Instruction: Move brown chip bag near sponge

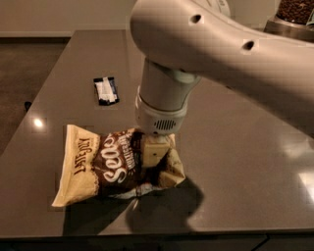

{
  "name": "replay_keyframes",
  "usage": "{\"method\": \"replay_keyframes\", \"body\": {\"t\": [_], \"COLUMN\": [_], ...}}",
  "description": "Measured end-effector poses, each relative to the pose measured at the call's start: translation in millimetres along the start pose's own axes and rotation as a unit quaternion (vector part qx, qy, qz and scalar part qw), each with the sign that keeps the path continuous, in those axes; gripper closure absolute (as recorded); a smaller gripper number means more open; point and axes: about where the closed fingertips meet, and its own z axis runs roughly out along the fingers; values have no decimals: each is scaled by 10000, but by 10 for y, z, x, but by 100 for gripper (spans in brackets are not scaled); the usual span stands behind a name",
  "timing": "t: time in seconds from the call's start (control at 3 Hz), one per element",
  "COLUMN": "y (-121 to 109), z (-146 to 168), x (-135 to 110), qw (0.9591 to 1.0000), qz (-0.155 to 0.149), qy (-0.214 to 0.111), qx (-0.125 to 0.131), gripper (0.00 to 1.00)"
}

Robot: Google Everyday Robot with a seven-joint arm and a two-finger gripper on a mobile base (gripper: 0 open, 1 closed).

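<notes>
**Gripper [156, 162] sunk into crumpled end of brown chip bag [110, 164]**

Much of the scene sits behind the big pale arm [221, 44]. It sweeps in from the upper right corner, runs off the picture's edge there, and covers the far and right-hand stretch of the table [235, 162]. Its round wrist hides the upper part of the gripper. Only one cream finger [156, 149] shows below it, facing the camera, with its tip lost in the dark folds of the bag. The second finger is out of sight behind the first. The foil bunches up tight around the visible finger, so the jaws appear to be pinching the bag's right end. At the top right corner a metal-rimmed container [293, 13] of small dark brown pieces is cut off by the frame. What the pieces are I cannot tell.

The brown chip bag hangs from the jaws just above the table and stretches away from them toward the picture's left. Its centre is dark brown with white script lettering, only partly legible. Its left edge is cream-yellow with dark print running sideways. The end away from the jaws is flat. The end at the jaws is crumpled and puckered, with a cream-yellow corner poking out on the jaws' right. A heavy shadow [162, 206] spreads on the near side of the jaws and falls on the table below the bag's lower edge. A small black-and-white packet [106, 90] lies flat beyond the jaws and to their left, well apart from the bag.
</notes>
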Motion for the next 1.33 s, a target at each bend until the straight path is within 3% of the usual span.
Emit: {"method": "replay_keyframes", "body": {"t": [0.33, 0.67, 1.0, 1.33], "y": [-326, -747, -1113, -1550], "z": [-165, -348, -499, -669], "x": [179, 449, 705, 1034], "qw": [9994, 9968, 9931, 9871], "qz": [279, 564, 543, 192], "qy": [2, 133, 331, 606], "qx": [186, 550, 989, 1473], "gripper": [100, 100, 100, 97]}}
